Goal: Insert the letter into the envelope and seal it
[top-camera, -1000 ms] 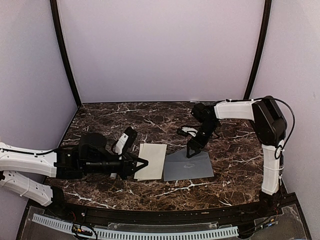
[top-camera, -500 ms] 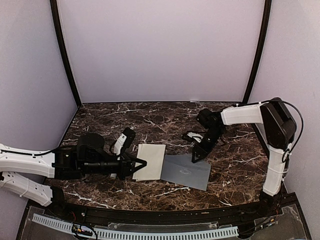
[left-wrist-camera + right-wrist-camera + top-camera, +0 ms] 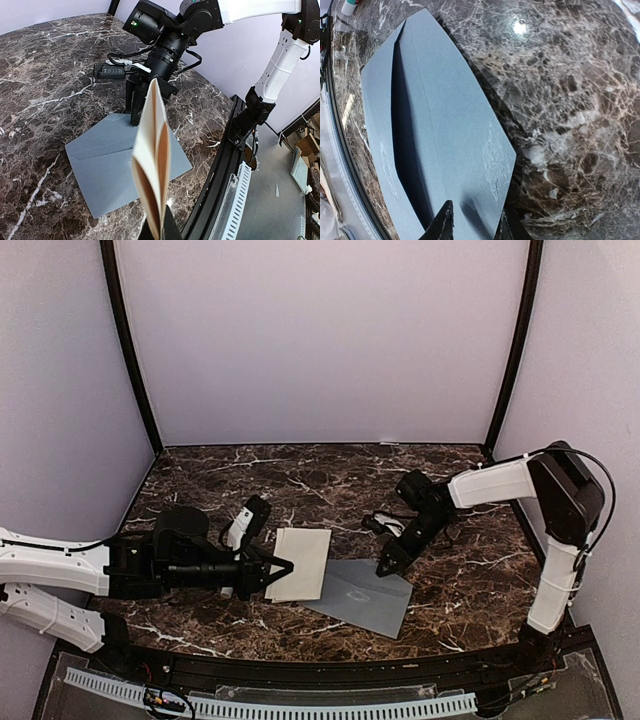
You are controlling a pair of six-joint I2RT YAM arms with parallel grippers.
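The folded cream letter (image 3: 302, 562) is pinched at its left edge by my left gripper (image 3: 272, 568), which is shut on it. In the left wrist view the letter (image 3: 152, 145) stands on edge, rising from that gripper (image 3: 159, 232). To its right the grey-blue envelope (image 3: 365, 595) lies askew on the marble. My right gripper (image 3: 386, 565) sits at the envelope's far edge. In the right wrist view this gripper (image 3: 474, 226) straddles the envelope's (image 3: 445, 110) raised flap tip, one finger above it and one below. The envelope's mouth gapes darkly.
A small white-and-green stick (image 3: 349, 6) lies left of the envelope. A black rail (image 3: 320, 665) runs along the table's front edge. Pale walls enclose the marble table (image 3: 300, 475) on three sides.
My right gripper has narrowed onto the flap and shifted nearer, swinging the envelope so it now lies slanted toward the front edge. My left gripper and the letter stayed put.
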